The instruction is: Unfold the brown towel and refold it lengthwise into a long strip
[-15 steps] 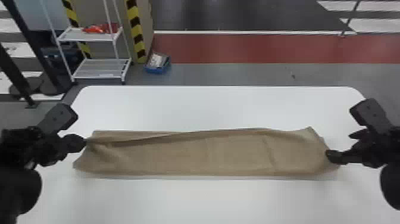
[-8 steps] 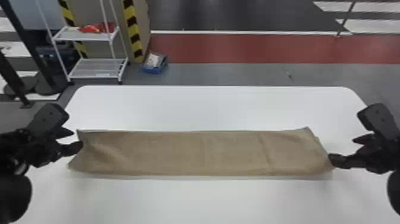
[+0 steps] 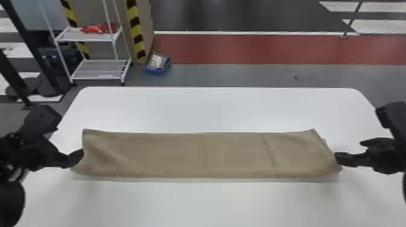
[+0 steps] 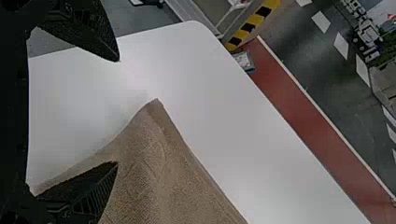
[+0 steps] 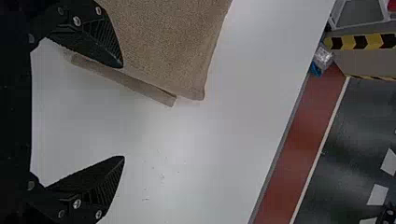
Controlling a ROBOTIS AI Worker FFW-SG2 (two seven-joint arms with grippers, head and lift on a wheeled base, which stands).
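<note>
Head view faces forward and down; closer wrist views share the table (image 3: 211,202).

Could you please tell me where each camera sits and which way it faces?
Head view: on the head, facing forward and down at the brown towel; left arm and right arm show.
Left wrist view: on that wrist, looking past the left tool.
Right wrist view: on that wrist, past the right tool.
Both wrist views share the towel and red floor strip.

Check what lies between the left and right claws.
The towel, a long strip on the table; the head view shows it running from left claw to right claw.
</note>
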